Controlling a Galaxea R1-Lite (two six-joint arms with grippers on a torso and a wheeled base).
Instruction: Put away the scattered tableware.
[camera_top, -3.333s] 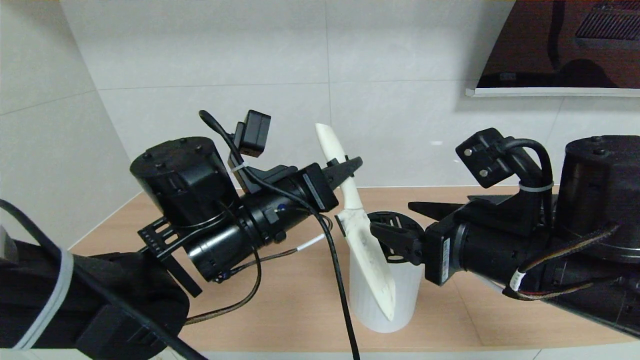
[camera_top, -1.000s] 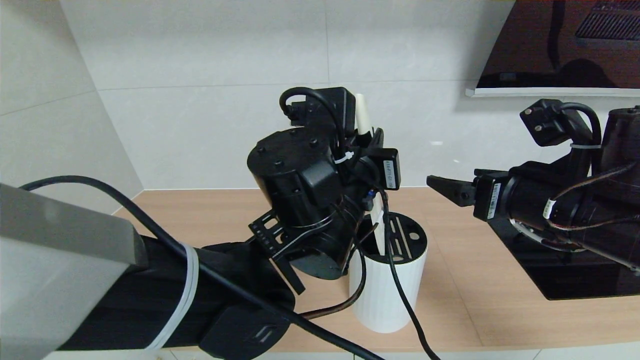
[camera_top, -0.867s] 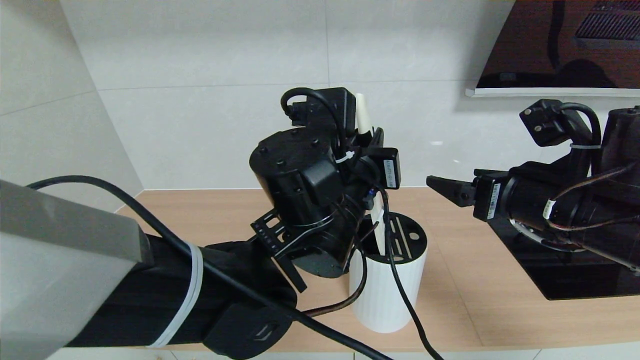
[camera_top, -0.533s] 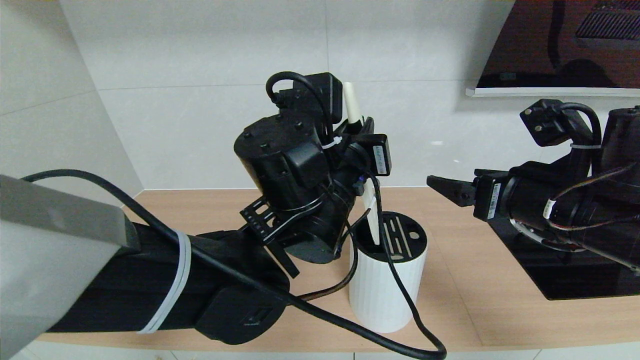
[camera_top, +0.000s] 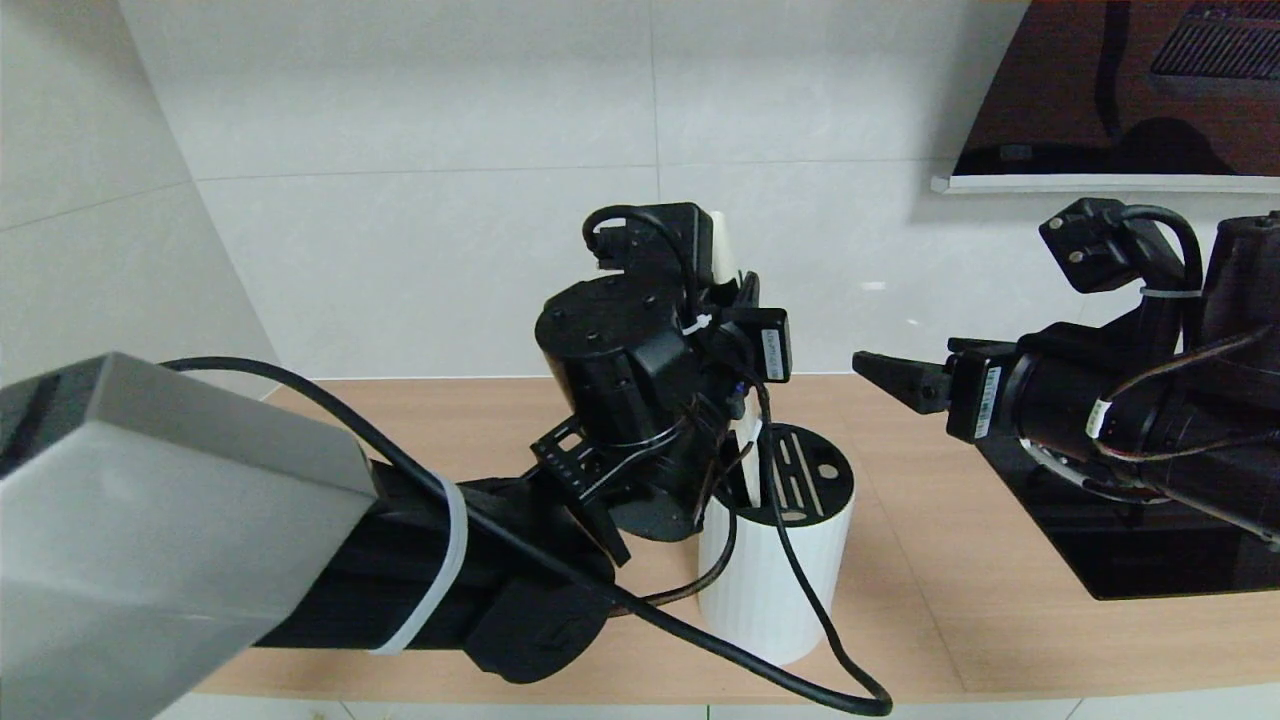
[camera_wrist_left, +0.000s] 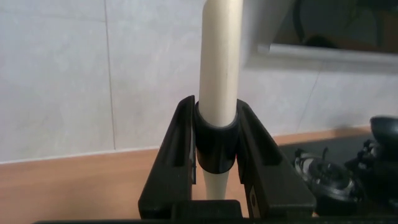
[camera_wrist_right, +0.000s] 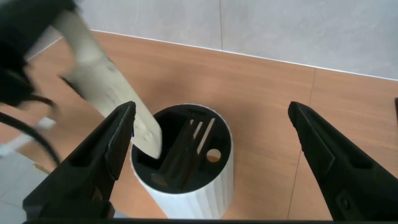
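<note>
The left gripper (camera_top: 742, 290) is clamped tight on the pale handle of a white knife (camera_wrist_left: 219, 62), fingers pinching it from both sides. The blade points down, and its tip is just inside the black top of the white knife holder (camera_top: 770, 590), in the wide opening at the 9 o'clock side of that top. The narrow slots lie in the middle and a small round hole sits toward 2 o'clock. In the right wrist view the blade leans rather than hanging plumb.

The right gripper (camera_top: 890, 380) hovers up at 2 o'clock from the holder with its fingers spread wide, holding nothing.

The holder stands loose on the wooden counter (camera_top: 450, 420), with a black cooktop (camera_top: 1100, 550) off at 3 o'clock. I'd bring the blade upright first, then sink it slowly and straight. A sideways push could rock the holder, so I'd let go only once the knife is seated.
</note>
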